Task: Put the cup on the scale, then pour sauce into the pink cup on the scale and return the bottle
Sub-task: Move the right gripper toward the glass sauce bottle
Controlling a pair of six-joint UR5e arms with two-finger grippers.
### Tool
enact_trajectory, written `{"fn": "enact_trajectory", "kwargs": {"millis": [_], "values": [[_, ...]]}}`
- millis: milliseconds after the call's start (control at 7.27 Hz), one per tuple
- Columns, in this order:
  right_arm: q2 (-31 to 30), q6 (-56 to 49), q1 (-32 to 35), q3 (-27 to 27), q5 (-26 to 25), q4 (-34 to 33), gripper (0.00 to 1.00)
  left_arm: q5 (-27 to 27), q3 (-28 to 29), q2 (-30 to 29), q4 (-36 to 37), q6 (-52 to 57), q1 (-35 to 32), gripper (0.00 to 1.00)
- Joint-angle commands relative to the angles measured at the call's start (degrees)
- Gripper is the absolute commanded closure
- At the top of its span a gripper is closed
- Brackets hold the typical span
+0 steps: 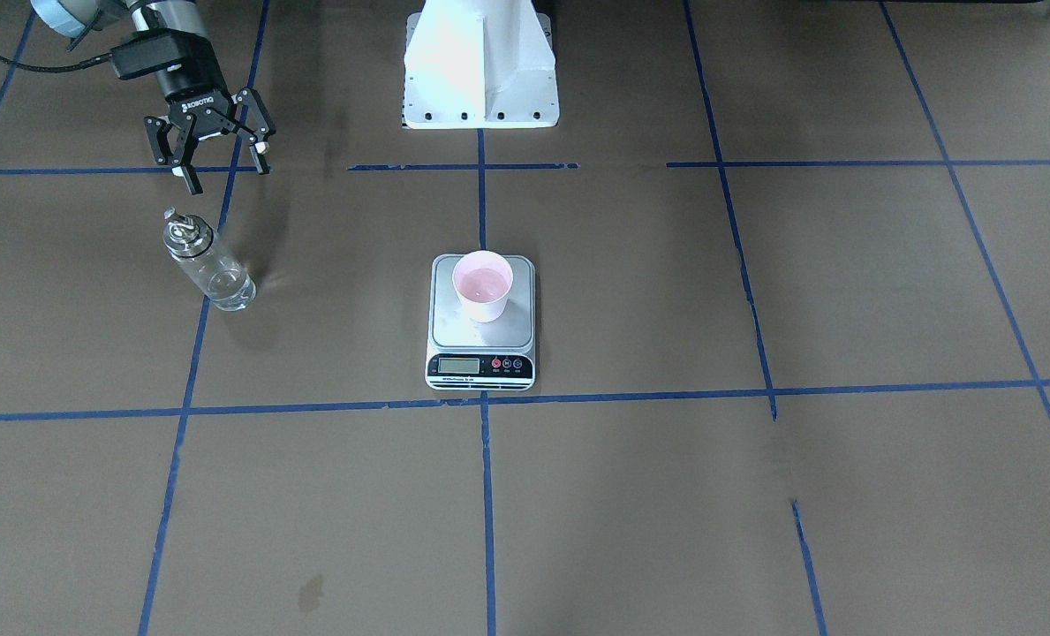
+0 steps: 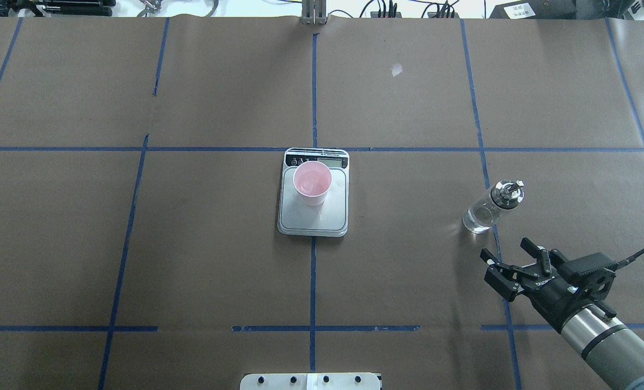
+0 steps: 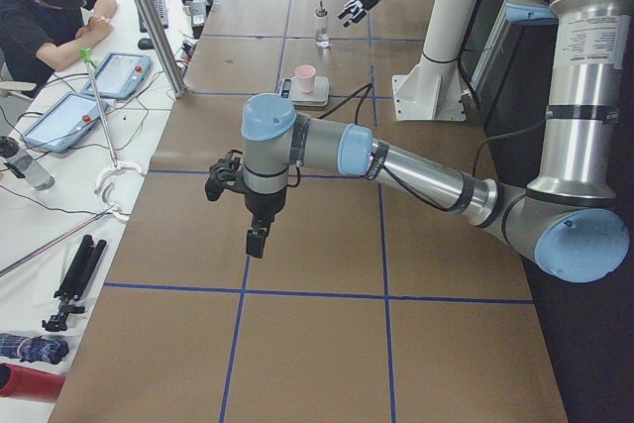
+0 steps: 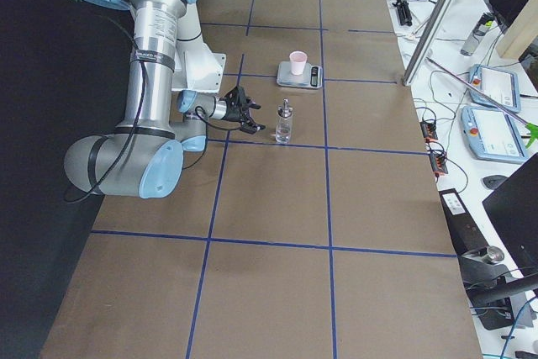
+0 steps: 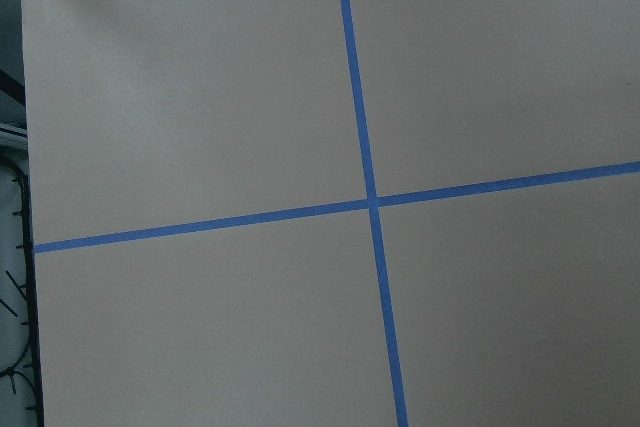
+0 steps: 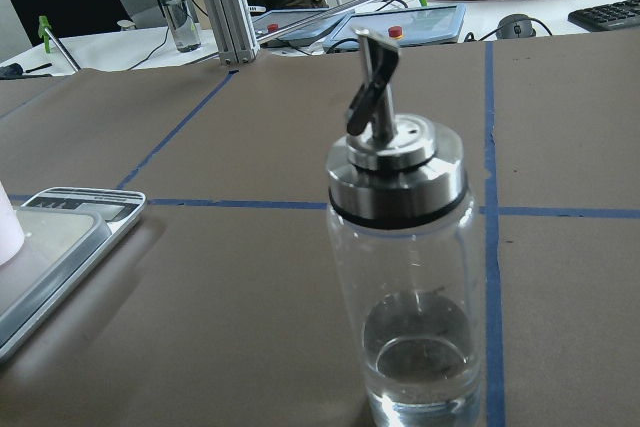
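Right tool [image 2: 508, 253], jaws spread and empty, faced the upright bottle [image 2: 487, 208] standing just ahead of it, the cup [image 2: 312, 181] on the scale [image 2: 313, 222] well off to its side; I judged a level, centred grip around its glass body safest.

My overhead and front-facing views face each other across the tabletop [image 2: 192, 244], sharing the scale [image 2: 313, 214]; my right wrist camera hugs the bottle [image 6: 405, 247].
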Motion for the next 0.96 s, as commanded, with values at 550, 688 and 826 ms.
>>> {"fn": "enact_trajectory", "kwargs": {"millis": [550,688,826], "values": [[1.1,-14.3,-0.1,-6.7,-0.6,13.0,0.0,0.0,0.0,-0.1,-0.1,0.0,0.0,0.0],[1.2,-14.3,-0.1,-7.3,-0.6,13.5,0.0,0.0,0.0,-0.1,-0.1,0.0,0.0,0.0],[1.2,-15.6,-0.1,-7.4,-0.6,13.5,0.0,0.0,0.0,-0.1,-0.1,0.0,0.0,0.0]]}}
